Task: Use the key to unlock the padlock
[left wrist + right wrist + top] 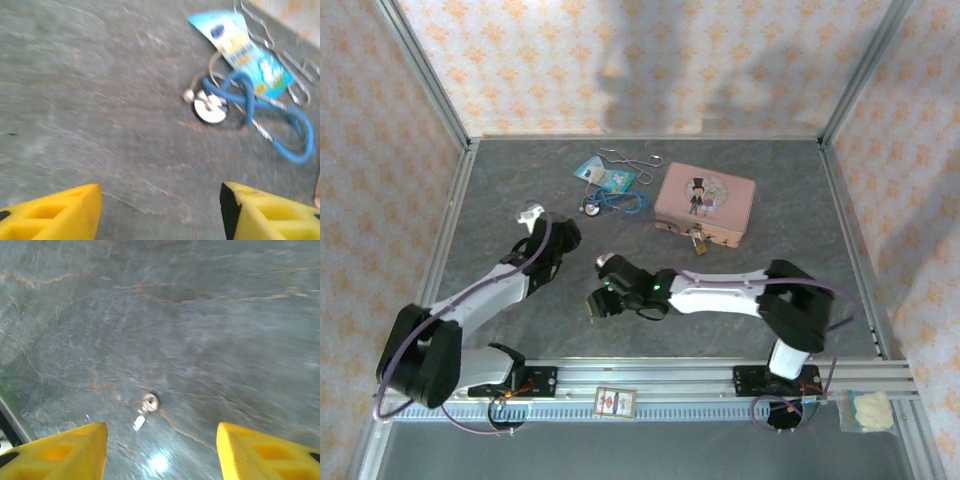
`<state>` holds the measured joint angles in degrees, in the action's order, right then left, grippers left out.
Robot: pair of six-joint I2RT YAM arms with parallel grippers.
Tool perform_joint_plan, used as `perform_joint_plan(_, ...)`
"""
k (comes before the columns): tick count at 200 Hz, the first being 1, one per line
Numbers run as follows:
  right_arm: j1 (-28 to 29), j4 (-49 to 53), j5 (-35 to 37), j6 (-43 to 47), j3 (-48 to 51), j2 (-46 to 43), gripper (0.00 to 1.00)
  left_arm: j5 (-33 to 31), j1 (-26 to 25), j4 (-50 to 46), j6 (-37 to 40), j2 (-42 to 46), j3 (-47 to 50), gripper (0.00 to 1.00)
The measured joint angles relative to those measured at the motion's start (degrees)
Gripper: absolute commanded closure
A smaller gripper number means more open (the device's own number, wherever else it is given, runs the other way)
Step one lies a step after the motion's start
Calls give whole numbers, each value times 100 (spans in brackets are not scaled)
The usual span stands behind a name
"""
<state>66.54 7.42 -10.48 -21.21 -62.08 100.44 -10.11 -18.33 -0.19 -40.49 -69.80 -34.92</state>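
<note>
We see left claw (161, 212) and right claw (162, 452) parted, empty (right above what seems the key (146, 407)).

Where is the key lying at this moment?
In the right wrist view, the key lies on the grey table, left of centre, just ahead of the open right gripper.

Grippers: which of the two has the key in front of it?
The right gripper: the small silvery key lies on the table ahead of its yellow fingers. The left gripper faces the blue stethoscope instead.
</note>
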Motion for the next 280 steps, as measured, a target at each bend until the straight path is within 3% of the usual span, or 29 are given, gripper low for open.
perform_joint_plan(48,280,667,345,-22,-1165,1279,58,63,501,140,-4,898,647,32)
perform_joint_plan(83,337,1040,632,-219,-1456,1526,64,109,564,219,-31,1084,946,31)
perform_joint_plan(101,365,1185,782,-337,-1591,1648,75,155,564,232,-61,1084,1003,31)
perform_joint_plan(113,372,1270,890,-448,-1617,1657,80,201,564,249,-66,1084,1012,31)
perform_joint_plan(173,442,1338,1126,-739,-1626,1668,79,240,564,286,-131,1270,1014,31)
perform_joint_plan(192,452,1340,1165,-798,-1624,1668,86,247,564,315,-155,1344,1014,31)
perform_joint_plan(209,455,1360,1244,-824,-1587,1650,100,284,564,332,-168,1357,1014,31)
perform_joint_plan(249,404,1244,1110,-953,-1355,1482,100,544,564,398,-166,1357,1025,32)
perform_joint_plan(280,24,1056,673,-1027,-804,977,100,883,564,544,-160,1360,1025,32)
